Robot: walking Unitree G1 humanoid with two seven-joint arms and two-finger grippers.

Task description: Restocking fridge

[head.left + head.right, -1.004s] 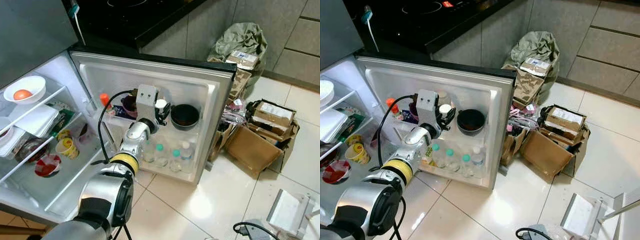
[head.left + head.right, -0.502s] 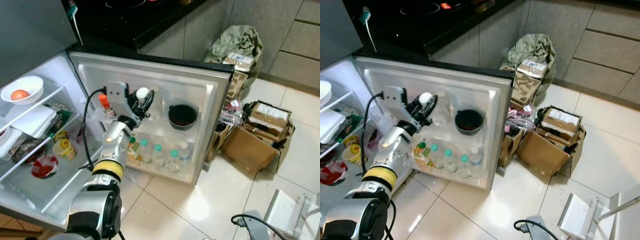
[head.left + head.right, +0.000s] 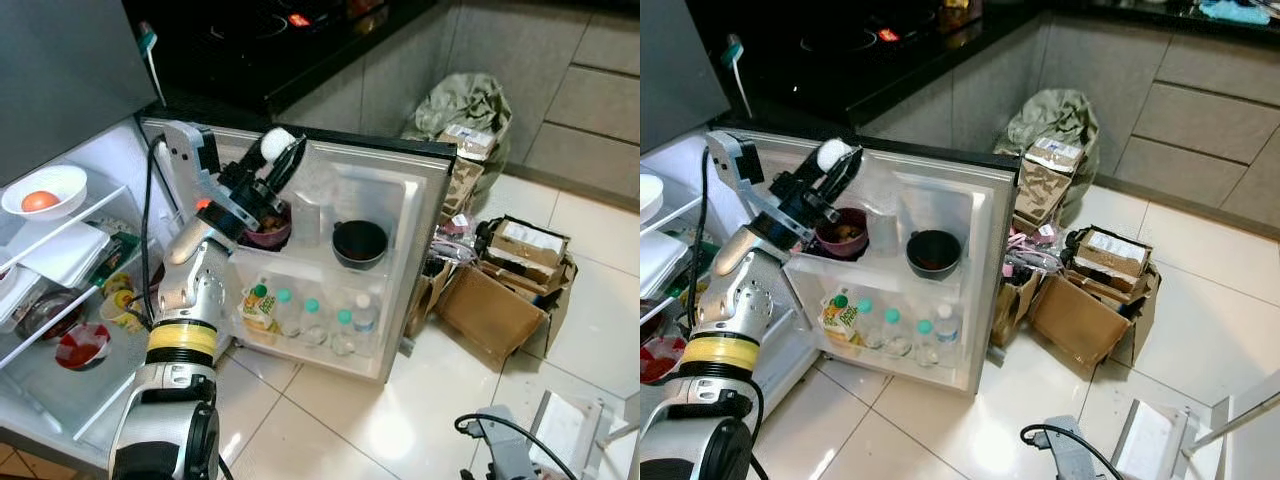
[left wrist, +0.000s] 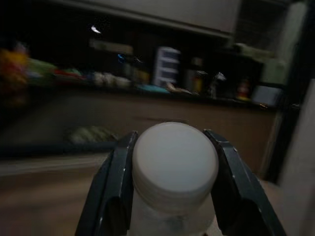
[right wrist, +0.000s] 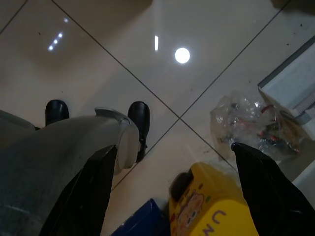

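Left gripper (image 3: 277,160) raised high, arm bent up from the elbow, fingers (image 4: 114,184) pinching a white-capped bottle (image 3: 275,146) above the open fridge door (image 3: 400,240). Directly beneath: purple bowl (image 3: 266,226) on the upper door shelf; black pot (image 3: 359,241) at 3 o'clock of it. Small bottles (image 3: 320,316) line the lower shelf. Right gripper (image 5: 172,191) hangs over the floor tiles (image 5: 123,49), fingers spread.
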